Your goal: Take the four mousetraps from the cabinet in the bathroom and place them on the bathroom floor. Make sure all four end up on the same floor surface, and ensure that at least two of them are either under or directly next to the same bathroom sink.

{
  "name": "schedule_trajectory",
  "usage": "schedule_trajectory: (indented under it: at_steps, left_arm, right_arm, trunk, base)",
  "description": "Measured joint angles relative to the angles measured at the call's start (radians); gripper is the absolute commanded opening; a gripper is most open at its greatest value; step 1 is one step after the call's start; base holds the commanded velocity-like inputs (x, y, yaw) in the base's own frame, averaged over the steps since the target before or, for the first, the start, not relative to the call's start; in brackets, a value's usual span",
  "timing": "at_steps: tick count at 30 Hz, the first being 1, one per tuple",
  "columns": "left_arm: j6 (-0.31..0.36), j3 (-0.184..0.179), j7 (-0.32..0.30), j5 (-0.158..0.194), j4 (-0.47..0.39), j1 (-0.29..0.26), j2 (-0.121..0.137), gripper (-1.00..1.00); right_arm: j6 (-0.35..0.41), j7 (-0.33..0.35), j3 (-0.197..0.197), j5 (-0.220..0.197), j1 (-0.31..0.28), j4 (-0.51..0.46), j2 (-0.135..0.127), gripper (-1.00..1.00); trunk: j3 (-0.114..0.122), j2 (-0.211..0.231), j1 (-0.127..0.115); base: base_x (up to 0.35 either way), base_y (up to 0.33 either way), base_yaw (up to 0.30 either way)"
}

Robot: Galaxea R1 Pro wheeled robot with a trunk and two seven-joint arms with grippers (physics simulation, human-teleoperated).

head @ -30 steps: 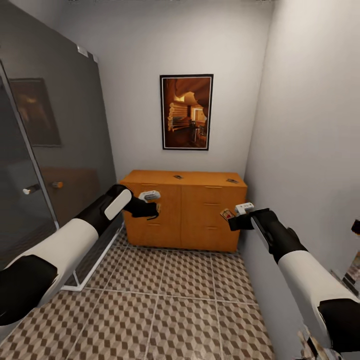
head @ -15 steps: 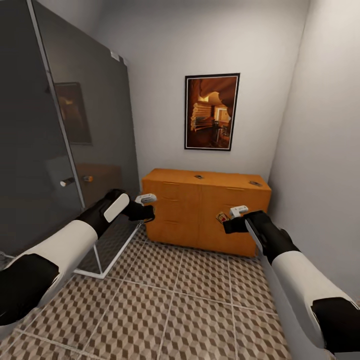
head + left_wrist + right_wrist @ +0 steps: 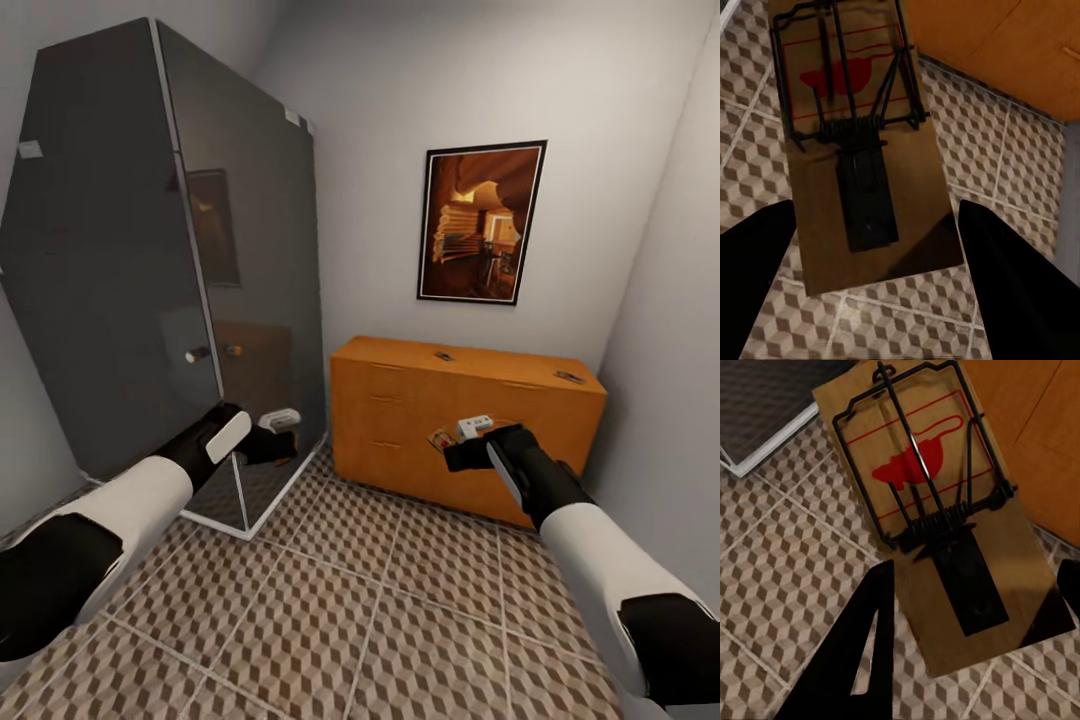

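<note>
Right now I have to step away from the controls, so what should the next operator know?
Left gripper: shut on a mousetrap, held over the bathroom floor.
Right gripper: shut on a second mousetrap, beside the cabinet.
Two small dark objects, probably the other mousetraps, lie on the cabinet top.
Done: two traps picked up. None lies on the floor in these views.
Left: find the sink, set at least two under or next to it, then fetch the other two.

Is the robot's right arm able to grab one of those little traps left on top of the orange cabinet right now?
Probably not yet. The right gripper is already shut on a mousetrap, and the traps on the cabinet top lie farther back.
</note>
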Motion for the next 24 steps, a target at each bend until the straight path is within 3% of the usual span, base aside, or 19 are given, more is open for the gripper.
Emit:
schedule_trajectory:
  at_steps: [4, 7, 9, 10, 11, 12, 16, 19, 21, 24]
  left_arm:
    - [-0.061, 0.000, 0.000, 0.000, 0.031, 0.055, 0.001, -1.00]
    - [-0.140, -0.002, -0.001, 0.000, 0.085, 0.110, 0.000, -1.00]
    - [-0.200, -0.002, -0.003, 0.000, 0.132, 0.146, -0.001, -1.00]
    - [-0.229, -0.003, -0.007, 0.001, 0.157, 0.163, -0.001, -1.00]
    - [-0.297, -0.002, -0.027, 0.004, 0.209, 0.203, -0.003, -1.00]
    - [-0.335, -0.004, -0.040, 0.006, 0.231, 0.254, -0.005, -1.00]
    - [-0.433, -0.004, -0.053, 0.007, 0.260, 0.337, -0.010, -1.00]
    - [-0.488, -0.002, -0.054, 0.008, 0.264, 0.397, -0.012, -1.00]
    - [-0.561, -0.001, -0.055, 0.009, 0.281, 0.444, -0.052, -1.00]
    - [-0.613, 0.001, -0.055, 0.006, 0.328, 0.458, -0.098, -1.00]
  right_arm:
    - [-0.002, -0.002, 0.001, 0.001, 0.000, 0.065, 0.009, -1.00]
    - [-0.045, -0.017, 0.005, 0.013, 0.000, 0.182, 0.075, -1.00]
    - [-0.123, -0.064, 0.004, 0.046, 0.000, 0.289, 0.129, -1.00]
    - [-0.174, -0.101, 0.004, 0.065, 0.000, 0.352, 0.154, -1.00]
    - [-0.304, -0.219, 0.003, 0.091, -0.001, 0.479, 0.212, -1.00]
    - [-0.354, -0.278, 0.000, 0.093, 0.002, 0.586, 0.239, -1.00]
    - [-0.393, -0.335, -0.002, 0.092, 0.001, 0.690, 0.249, -1.00]
    - [-0.399, -0.341, -0.003, 0.060, 0.029, 0.707, 0.249, -1.00]
    - [-0.405, -0.342, -0.004, 0.049, 0.107, 0.711, 0.248, -1.00]
    - [-0.413, -0.343, -0.003, 0.049, 0.140, 0.711, 0.249, -1.00]
  trunk:
    - [0.000, 0.000, 0.000]
    - [0.000, 0.000, 0.000]
    - [0.000, 0.000, 0.000]
    - [0.000, 0.000, 0.000]
    - [0.000, 0.000, 0.000]
    - [0.000, 0.000, 0.000]
    - [0.000, 0.000, 0.000]
    - [0.000, 0.000, 0.000]
    - [0.000, 0.000, 0.000]
    - [0.000, 0.000, 0.000]
  base:
    - [0.000, 0.000, 0.300]
    - [0.000, 0.000, 0.300]
    - [0.000, 0.000, 0.300]
    - [0.000, 0.000, 0.300]
    - [0.000, 0.000, 0.300]
    - [0.000, 0.000, 0.300]
    - [0.000, 0.000, 0.300]
    - [0.000, 0.000, 0.300]
    - [0.000, 0.000, 0.300]
    - [0.000, 0.000, 0.300]
